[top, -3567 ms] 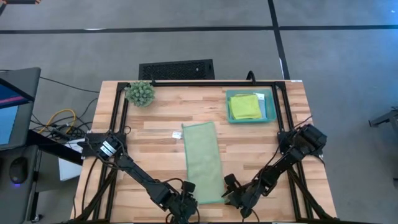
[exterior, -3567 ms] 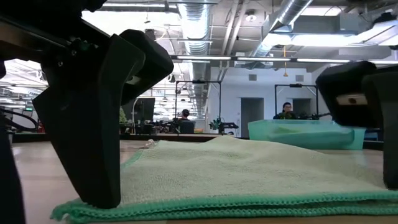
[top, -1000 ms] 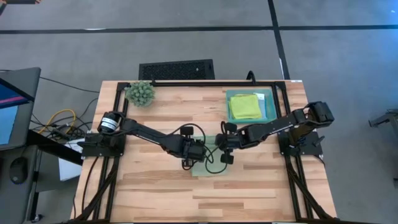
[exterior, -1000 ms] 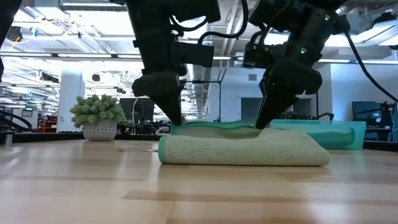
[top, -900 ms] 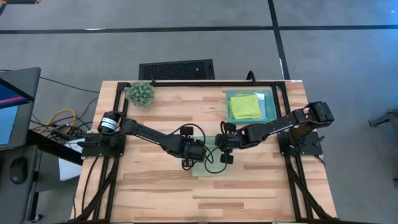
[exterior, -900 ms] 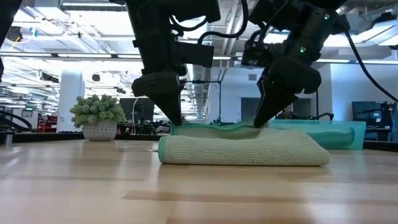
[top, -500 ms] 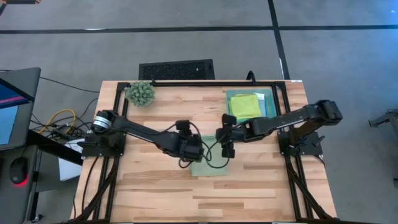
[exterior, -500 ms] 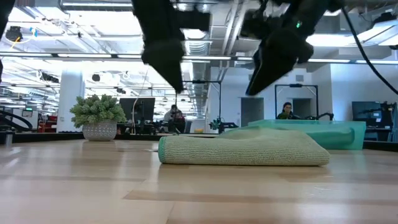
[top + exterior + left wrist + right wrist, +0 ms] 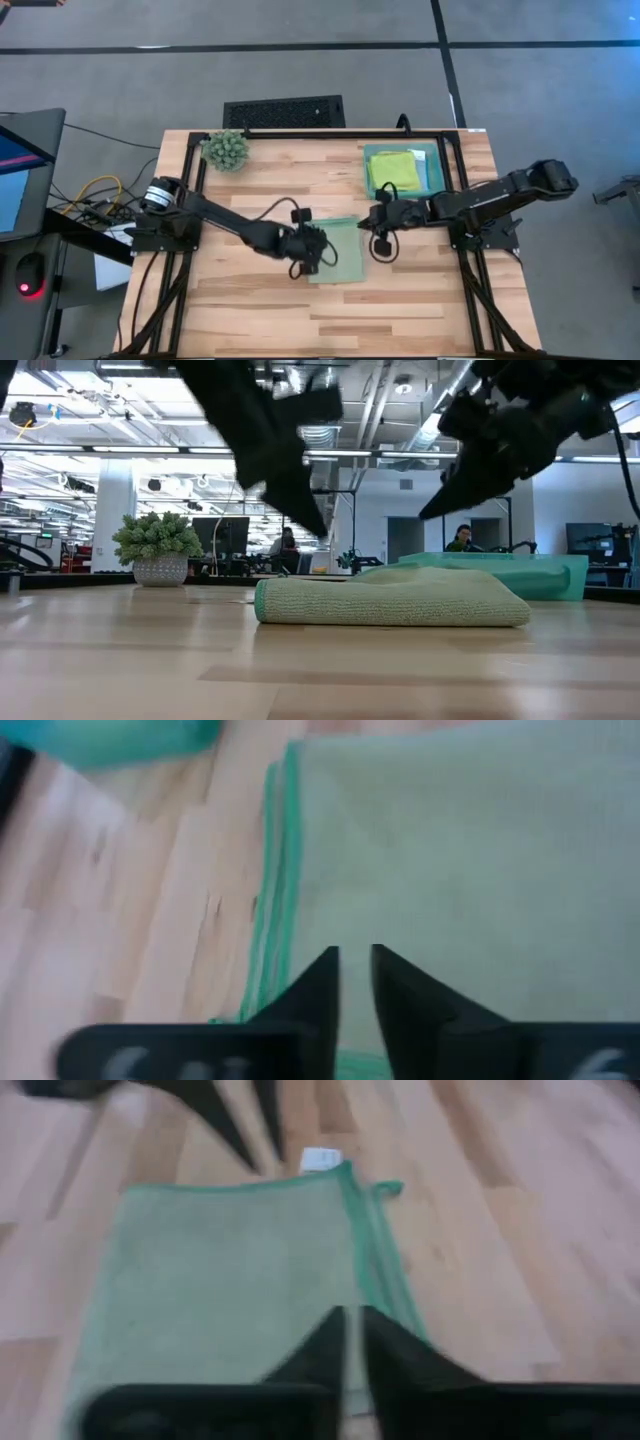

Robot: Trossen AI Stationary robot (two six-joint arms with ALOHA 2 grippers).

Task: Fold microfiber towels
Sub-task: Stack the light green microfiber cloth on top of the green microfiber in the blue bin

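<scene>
Folded towel: a pale sage green microfiber towel (image 9: 337, 251) lies folded into a compact, nearly square pad at the middle of the light wooden slatted table (image 9: 250, 300), slightly longer from the table's far side toward its near side.
Towel edges: the low view shows it as a thick, layered pad lying flat (image 9: 392, 603), with the rounded fold along its near side; from above that thickness does not show. The wrist views show a darker green stitched border (image 9: 268, 910) along its edges and a small loop at one corner (image 9: 388, 1187).
Stored towels: a lime green folded towel (image 9: 394, 170) lies in the rigid teal plastic tray (image 9: 433, 172) on the far right of the table, well apart from the sage one.
Left gripper: the left gripper (image 9: 318, 247) hangs above the towel's left edge, holding nothing, its dark fingers (image 9: 318, 988) close together with only a thin gap.
Right gripper: the right gripper (image 9: 381, 230) is raised just off the towel's far right corner, empty, its fingers (image 9: 330, 1342) almost touching.
Plant: a small spiky green plant in a pot (image 9: 226, 150) stands at the far left corner.
Background: in the low view only, people sit at desks in the room behind.
</scene>
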